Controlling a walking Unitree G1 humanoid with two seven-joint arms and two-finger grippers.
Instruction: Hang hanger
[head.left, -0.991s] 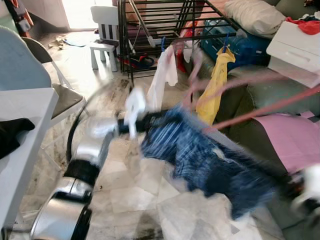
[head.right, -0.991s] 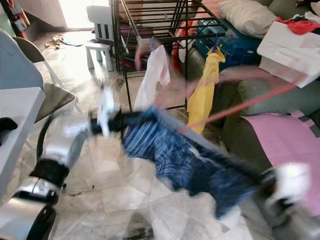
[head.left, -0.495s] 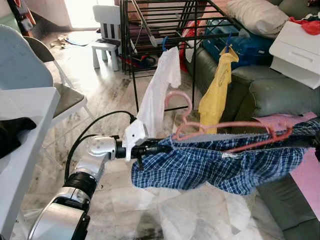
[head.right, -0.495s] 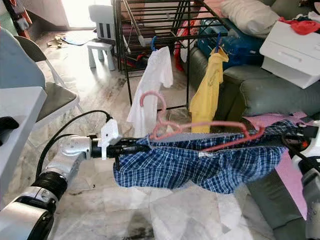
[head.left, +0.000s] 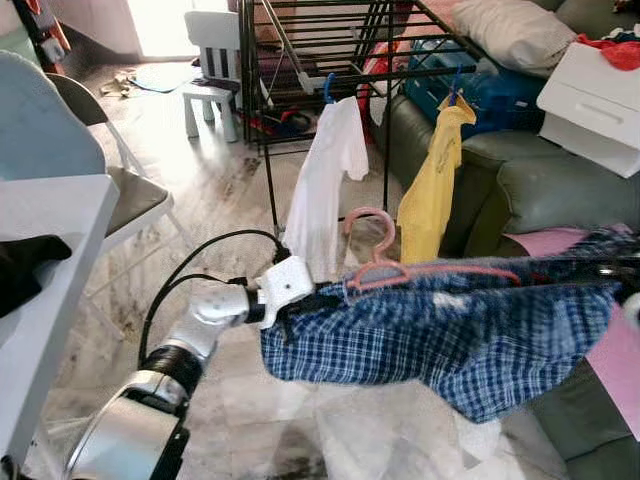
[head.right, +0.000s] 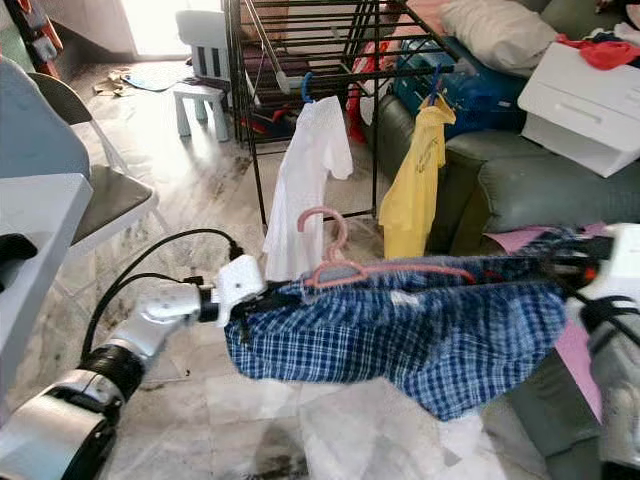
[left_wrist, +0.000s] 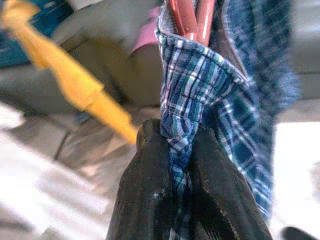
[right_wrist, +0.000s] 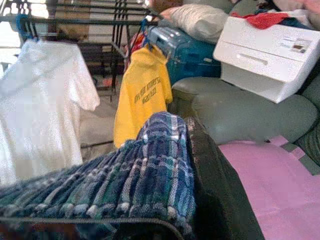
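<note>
Both grippers, left (left_wrist: 182, 150) and right (right_wrist: 192, 165), pinch the limp plaid shorts (head.left: 440, 335) stretched over the stiff pink hanger (head.left: 400, 268); its hook looks the better hold.

plaid shorts (right_wrist: 150, 175) over claw finger (right_wrist: 215, 195), yellow shirt (right_wrist: 142, 95) behind

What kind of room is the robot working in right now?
Probably a lived-in home living room used for drying laundry: a black drying rack holds a white shirt and a yellow shirt on hangers, beside a green sofa on a marble-tile floor.
</note>
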